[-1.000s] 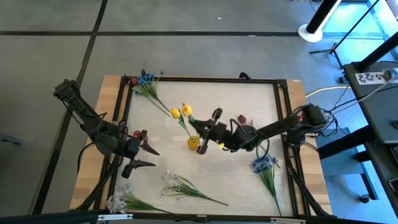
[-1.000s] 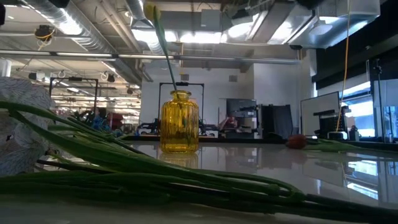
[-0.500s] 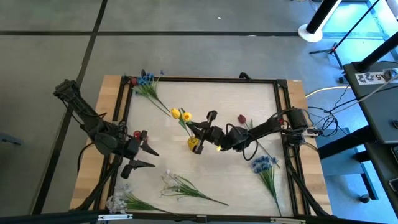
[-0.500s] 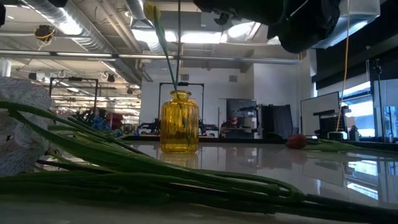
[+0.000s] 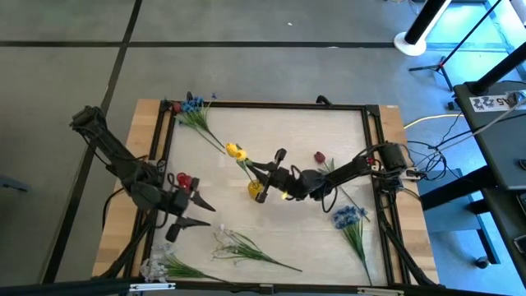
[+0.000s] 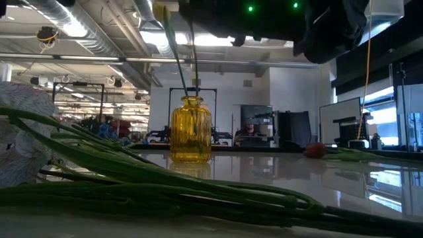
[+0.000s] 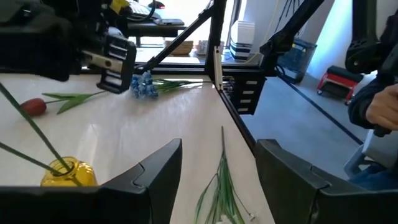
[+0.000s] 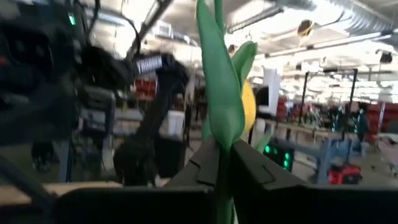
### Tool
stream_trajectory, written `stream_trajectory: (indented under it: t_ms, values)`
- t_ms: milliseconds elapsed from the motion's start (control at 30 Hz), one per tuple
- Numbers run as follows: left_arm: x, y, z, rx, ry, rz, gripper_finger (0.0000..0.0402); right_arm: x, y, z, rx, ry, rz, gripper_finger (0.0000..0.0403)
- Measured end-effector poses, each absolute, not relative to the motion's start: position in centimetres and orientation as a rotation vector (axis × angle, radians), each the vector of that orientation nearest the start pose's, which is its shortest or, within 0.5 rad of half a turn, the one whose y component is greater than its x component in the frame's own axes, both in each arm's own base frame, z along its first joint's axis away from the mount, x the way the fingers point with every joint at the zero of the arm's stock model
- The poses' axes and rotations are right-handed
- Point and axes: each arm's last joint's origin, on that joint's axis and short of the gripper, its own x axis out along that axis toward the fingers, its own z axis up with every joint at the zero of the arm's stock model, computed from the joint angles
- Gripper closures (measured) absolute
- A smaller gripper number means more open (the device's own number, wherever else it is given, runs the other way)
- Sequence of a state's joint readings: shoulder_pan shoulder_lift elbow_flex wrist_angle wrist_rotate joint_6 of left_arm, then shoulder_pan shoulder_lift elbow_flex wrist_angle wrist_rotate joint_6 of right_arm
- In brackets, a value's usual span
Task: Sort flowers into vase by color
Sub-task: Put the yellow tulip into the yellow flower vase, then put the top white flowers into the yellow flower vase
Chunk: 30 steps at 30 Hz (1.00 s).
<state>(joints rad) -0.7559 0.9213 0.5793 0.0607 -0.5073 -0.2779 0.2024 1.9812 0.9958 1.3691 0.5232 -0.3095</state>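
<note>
A yellow glass vase [image 5: 256, 190] [image 6: 191, 137] stands mid-table with one yellow tulip's stem [image 6: 173, 49] leaning out of it. Just right of the vase, my right gripper [image 5: 265, 171] [image 8: 225, 157] is shut on a second yellow tulip [image 8: 247, 106], whose stem [image 6: 193, 63] runs down into the vase mouth. Yellow blooms [image 5: 236, 151] show just beyond the vase. My left gripper [image 5: 199, 213] [image 7: 217, 180] waits open near the table's left edge, touching nothing. Its wrist view shows the vase [image 7: 65, 172] with both stems in it. My right gripper pinches the tulip's stem and leaf [image 8: 224, 140] between its two fingers [image 8: 208, 163], below the bloom. The fingers come from the table's right, about level, and lie across the stem. The tulip stands nearly upright, its lower end in the vase mouth [image 6: 192, 99].
Lying on the table: a blue cluster [image 5: 192, 106] at the far left corner, a dark red bud [image 5: 319, 156] right of the vase, another blue cluster [image 5: 349, 216] near the right edge, and white sprigs [image 5: 240, 243] [image 5: 158, 265] near the front. A black frame [image 5: 271, 104] rims the table.
My right gripper has come down toward the vase with the yellow tulip. The stem, out of the low view a second ago, now reaches down into the vase mouth beside the first stem, which has stayed put.
</note>
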Motion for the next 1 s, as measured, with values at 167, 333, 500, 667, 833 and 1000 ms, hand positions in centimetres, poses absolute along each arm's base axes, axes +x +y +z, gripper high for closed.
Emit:
stream_trajectory:
  t_ms: [167,333,500,667,833,1000]
  values:
    - [16.1,-12.8,26.2,-0.109,0.265,-0.194,0.0202,39.4,6.8,19.9,-0.129,-0.199,-0.398,0.0308]
    - [16.2,-13.2,27.7,-0.099,0.274,-0.209,0.0202,38.7,7.6,20.8,-0.138,-0.107,-0.507,0.0242]
    - [16.1,-13.5,28.5,-0.085,0.290,-0.216,0.0202,37.5,8.6,22.5,-0.142,-0.023,-0.528,0.0200]
    - [17.2,-14.8,27.8,-0.055,0.330,-0.219,0.0202,35.8,10.4,24.9,-0.146,-0.018,-0.474,0.0168]
    - [18.6,-16.2,25.8,-0.052,0.418,-0.195,0.0202,34.4,13.9,25.9,-0.185,0.006,-0.370,0.0148]
    - [19.5,-17.6,24.3,-0.103,0.491,-0.191,0.0202,33.2,18.3,26.5,-0.224,0.127,-0.237,0.0146]
